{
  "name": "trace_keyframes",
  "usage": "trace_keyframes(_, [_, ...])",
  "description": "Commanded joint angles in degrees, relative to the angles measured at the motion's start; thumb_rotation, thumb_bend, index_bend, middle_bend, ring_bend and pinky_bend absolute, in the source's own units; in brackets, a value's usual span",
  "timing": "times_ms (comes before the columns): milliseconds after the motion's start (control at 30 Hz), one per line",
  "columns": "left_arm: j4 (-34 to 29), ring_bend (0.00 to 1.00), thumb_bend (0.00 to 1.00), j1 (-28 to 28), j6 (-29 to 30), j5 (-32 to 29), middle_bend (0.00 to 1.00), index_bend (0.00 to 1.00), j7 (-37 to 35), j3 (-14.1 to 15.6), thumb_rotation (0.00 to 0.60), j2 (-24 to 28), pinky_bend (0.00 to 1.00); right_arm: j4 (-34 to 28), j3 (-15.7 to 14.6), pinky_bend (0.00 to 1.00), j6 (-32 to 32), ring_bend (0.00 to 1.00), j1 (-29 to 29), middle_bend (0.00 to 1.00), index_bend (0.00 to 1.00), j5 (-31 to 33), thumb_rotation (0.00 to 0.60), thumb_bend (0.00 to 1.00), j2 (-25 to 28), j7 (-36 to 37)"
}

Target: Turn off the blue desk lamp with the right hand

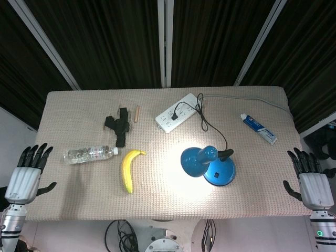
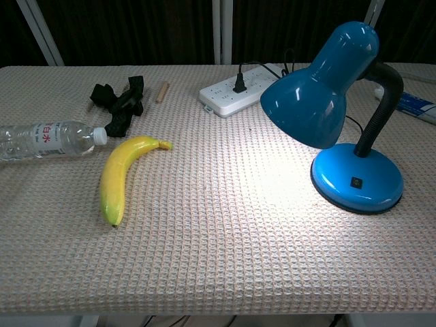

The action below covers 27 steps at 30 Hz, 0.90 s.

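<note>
The blue desk lamp (image 1: 209,163) stands right of the table's centre, lit, casting a bright patch on the cloth. In the chest view the lamp (image 2: 334,88) bends its shade to the left over its round base (image 2: 357,178), which carries a small dark switch (image 2: 355,182). Its black cord runs to the white power strip (image 1: 177,112). My right hand (image 1: 312,181) hangs off the table's right edge, fingers apart, holding nothing, well right of the lamp. My left hand (image 1: 27,173) is beside the left edge, fingers spread and empty. Neither hand shows in the chest view.
A banana (image 1: 129,169) lies left of the lamp. A clear water bottle (image 1: 89,154) lies further left. A black clip-like object (image 1: 118,124) and a small wooden stick (image 1: 136,113) sit at the back. A toothpaste tube (image 1: 258,128) lies at the right.
</note>
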Motion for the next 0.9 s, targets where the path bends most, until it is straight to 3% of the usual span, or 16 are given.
trace_keyframes(33, [0.15,0.0,0.06,0.13,0.17,-0.12,0.0,0.02,-0.16,0.0,0.6,-0.14,0.0,0.05,-0.09,0.0,-0.09,0.0,0.04,0.0,0.0,-0.1,0.6,0.24,-0.09,-0.1])
trace_keyframes(767, [0.39,0.0,0.06,0.68,0.65,-0.34,0.0,0.02,-1.04,0.23,0.6,-0.35,0.0,-0.91,-2.12,0.01,-0.87,0.0,0.56,0.0,0.0,-3.9,0.6,0.26,-0.38,-1.62])
trace_keyframes(833, [0.51,0.0,0.06,0.67,0.5,-0.38,0.0,0.02,-1.18,0.29,0.6,-0.47,0.0,-1.19,-2.4,0.14,-1.24,0.07,0.82,0.01,0.0,-4.45,0.6,0.26,-0.4,-1.83])
trace_keyframes(900, [0.51,0.0,0.06,0.59,0.28,-0.29,0.0,0.02,-1.09,0.4,0.6,-0.48,0.0,-1.84,-2.97,0.47,-2.11,0.36,1.23,0.15,0.0,-5.2,0.6,0.23,-0.11,-2.13])
